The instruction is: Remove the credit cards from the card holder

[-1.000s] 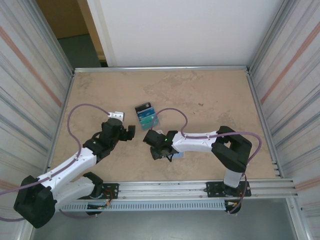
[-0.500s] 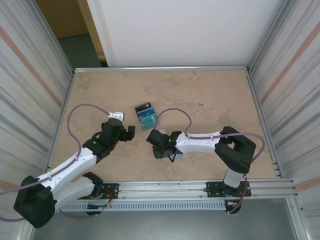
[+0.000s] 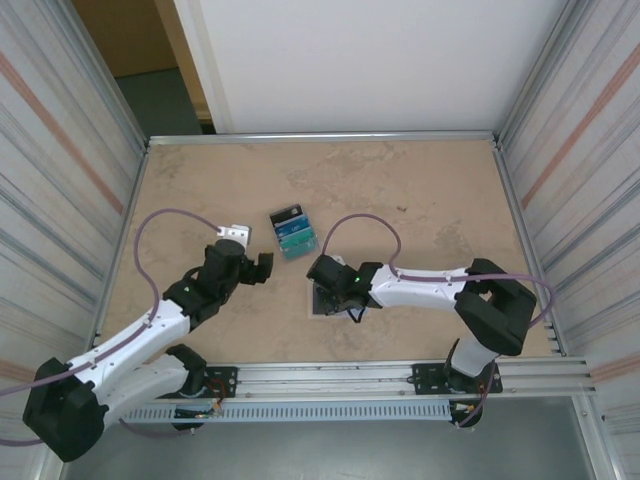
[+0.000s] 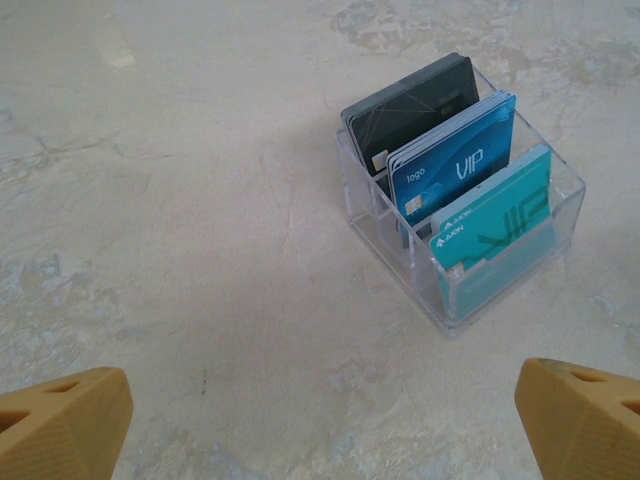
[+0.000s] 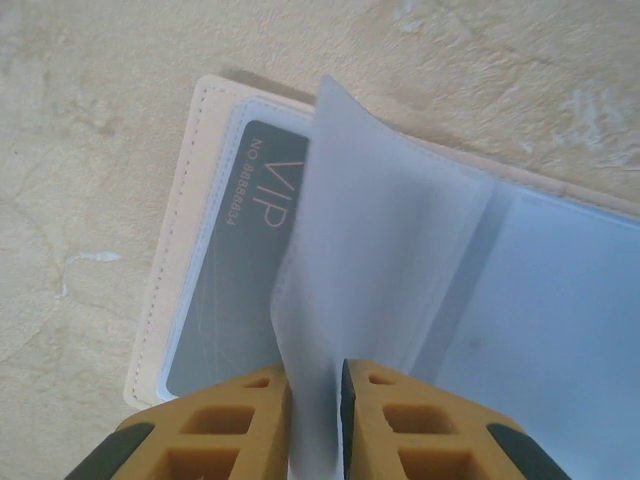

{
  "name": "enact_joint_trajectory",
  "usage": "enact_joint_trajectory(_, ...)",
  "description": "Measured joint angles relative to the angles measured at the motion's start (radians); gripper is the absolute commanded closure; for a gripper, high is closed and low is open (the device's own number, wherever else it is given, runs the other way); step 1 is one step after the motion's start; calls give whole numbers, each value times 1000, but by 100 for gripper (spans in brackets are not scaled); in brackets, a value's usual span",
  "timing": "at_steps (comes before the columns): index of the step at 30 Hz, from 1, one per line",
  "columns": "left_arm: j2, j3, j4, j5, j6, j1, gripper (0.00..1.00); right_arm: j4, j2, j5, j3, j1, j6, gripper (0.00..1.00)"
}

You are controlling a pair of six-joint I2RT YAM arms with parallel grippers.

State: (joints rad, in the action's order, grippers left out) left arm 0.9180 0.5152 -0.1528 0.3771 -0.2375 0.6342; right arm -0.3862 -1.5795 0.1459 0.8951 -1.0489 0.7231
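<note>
Tan marbled table (image 3: pixel 430 190), metal-walled bay. Right gripper (image 5: pixel 315 400) noted slightly further right than a second ago, now directly over the card holder (image 5: pixel 560 320), which lies open and flat beneath it, light-blue faces up. Its jaws, wider a second ago, have been drawn nearly together and are clamped on a clear sleeve leaf (image 5: pixel 380 250), which is lifted and curled up between the fingers. Just left of the fingers, under the next sleeve, a dark card (image 5: pixel 225 290) marked VIP is exposed, still seated in the holder.

Left gripper (image 3: pixel 258 266) is held apart at full width with nothing in it, barely moved. Ahead of it and slightly right, a clear box (image 4: pixel 395 270) is seen with black, blue and teal cards standing in its slots.

Judged: page-turning step, with the leaf secured so that the dark card can be reached. At least this one card remains to be taken out. Risk judged: the thin leaf may slip, or the whole holder may be dragged when it is pulled
</note>
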Motion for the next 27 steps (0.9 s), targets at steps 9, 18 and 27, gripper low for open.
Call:
enact_joint_trajectory(9,22,16,3,33,32,57,1,-26,90,42,-76,48,11,71)
enact_joint_trajectory(18,105,48,24,74,57,143,1,-29,143,40,-136,97,31,67)
enact_joint_trajectory(27,222,80,23,121,61,238,1,-26,146,27,-179,143,51,68)
